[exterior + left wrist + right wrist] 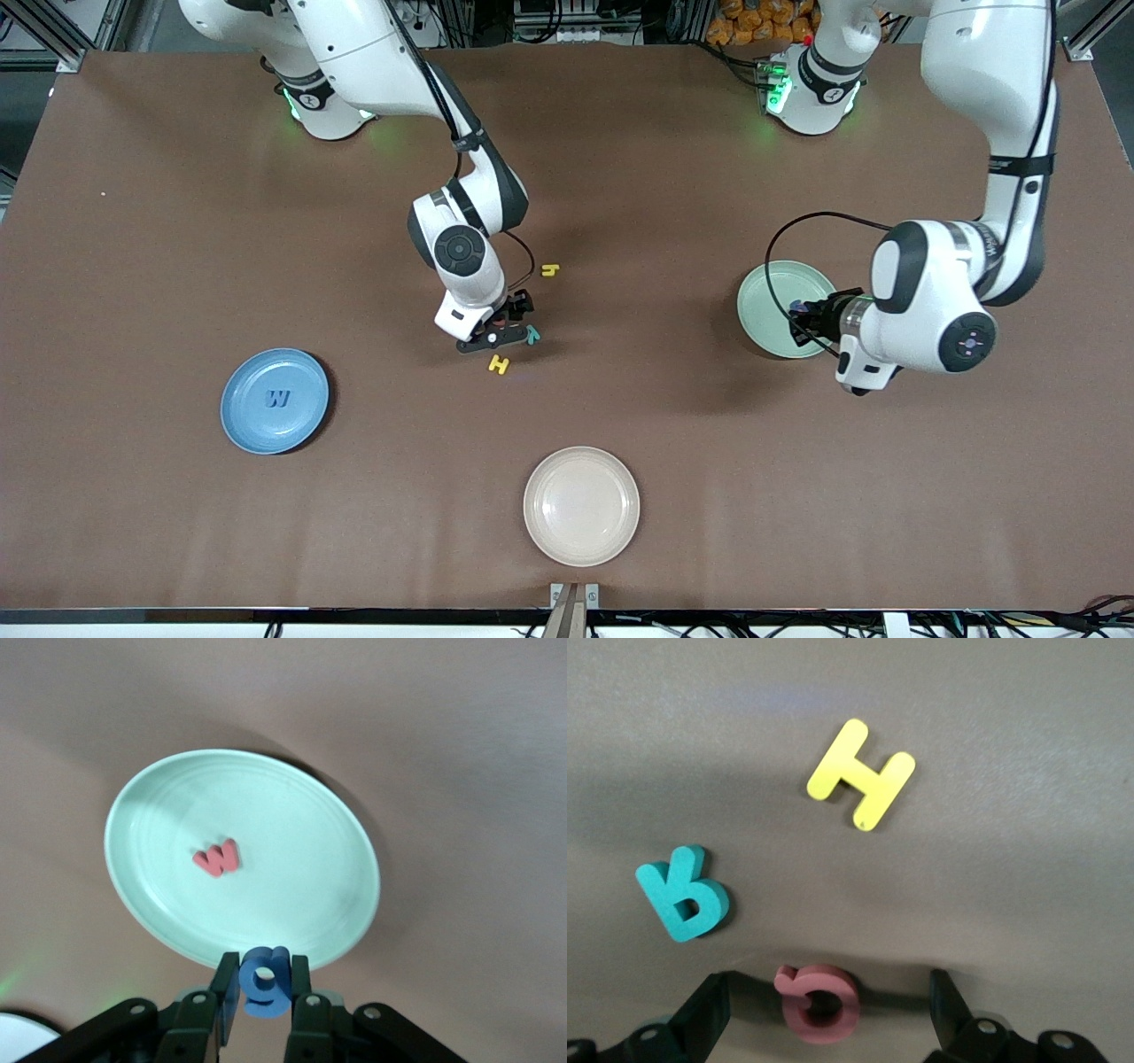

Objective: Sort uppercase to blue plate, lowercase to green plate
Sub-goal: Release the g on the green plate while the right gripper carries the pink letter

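My left gripper is shut on a blue g and hangs over the edge of the green plate. A red lowercase letter lies on that plate. My right gripper is open and low at the table, its fingers on either side of the red Q without touching it. The teal R and the yellow H lie close by. The blue plate holds a blue W. A yellow h lies farther from the front camera than the right gripper.
A cream plate sits near the table's front edge, midway between the arms' ends. The green plate lies toward the left arm's end, the blue plate toward the right arm's end. The left gripper shows above the green plate.
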Motion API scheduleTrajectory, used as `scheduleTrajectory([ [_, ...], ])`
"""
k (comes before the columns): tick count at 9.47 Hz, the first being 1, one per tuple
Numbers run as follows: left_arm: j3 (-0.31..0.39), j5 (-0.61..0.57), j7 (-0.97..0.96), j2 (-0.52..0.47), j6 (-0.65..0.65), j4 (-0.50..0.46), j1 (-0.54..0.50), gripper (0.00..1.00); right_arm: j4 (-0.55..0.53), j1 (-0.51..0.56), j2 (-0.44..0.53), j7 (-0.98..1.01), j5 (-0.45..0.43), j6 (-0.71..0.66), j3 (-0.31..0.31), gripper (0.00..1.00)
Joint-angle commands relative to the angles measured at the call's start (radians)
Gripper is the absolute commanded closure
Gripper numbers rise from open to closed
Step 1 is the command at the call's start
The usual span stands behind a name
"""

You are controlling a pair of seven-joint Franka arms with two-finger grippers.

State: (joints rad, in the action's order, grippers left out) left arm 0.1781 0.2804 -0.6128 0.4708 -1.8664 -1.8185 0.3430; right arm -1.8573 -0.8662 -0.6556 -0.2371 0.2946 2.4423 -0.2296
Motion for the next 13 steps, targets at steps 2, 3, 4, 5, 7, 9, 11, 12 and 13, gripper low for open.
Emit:
scheduleTrajectory([
  [2, -0.026, -0.021, 0.011, -0.058, -0.21, -0.203, 0.008, 0.84, -0.022, -0.019, 0.022, -0.002, 0.043, 0.006, -0.002, 0.0],
  [3, -0.028, -0.02, 0.007, -0.058, -0.221, -0.208, 0.008, 0.77, -0.022, -0.019, 0.022, -0.002, 0.043, 0.003, -0.002, 0.0],
  [4, -0.028, -0.02, -0.001, -0.06, -0.221, -0.206, 0.008, 0.56, -0.022, -0.019, 0.022, 0.007, 0.043, 0.0, -0.002, 0.21],
  [5, -0.028, -0.021, -0.008, -0.064, -0.22, -0.2, 0.011, 0.47, -0.025, -0.019, 0.024, 0.007, 0.043, 0.0, -0.002, 0.66],
  [7, -0.051, -0.021, -0.089, -0.086, -0.188, -0.145, 0.016, 0.34, -0.043, -0.019, 0.037, -0.001, 0.043, 0.009, -0.002, 1.0],
  [9, -0.09, -0.038, -0.193, -0.081, -0.058, -0.011, 0.017, 0.34, -0.049, -0.019, 0.048, -0.001, 0.043, 0.01, -0.002, 1.0],
  [11, -0.13, -0.125, -0.306, -0.08, 0.076, 0.146, 0.018, 0.34, -0.048, -0.004, 0.091, -0.001, 0.041, -0.011, -0.016, 1.0],
  [12, -0.135, -0.124, -0.346, -0.08, 0.123, 0.23, 0.019, 0.35, -0.048, 0.03, 0.121, 0.007, 0.04, -0.041, -0.026, 1.0],
  [13, -0.159, -0.115, -0.399, -0.077, 0.139, 0.293, 0.018, 0.34, -0.048, 0.062, 0.148, 0.013, 0.038, -0.06, -0.048, 1.0],
])
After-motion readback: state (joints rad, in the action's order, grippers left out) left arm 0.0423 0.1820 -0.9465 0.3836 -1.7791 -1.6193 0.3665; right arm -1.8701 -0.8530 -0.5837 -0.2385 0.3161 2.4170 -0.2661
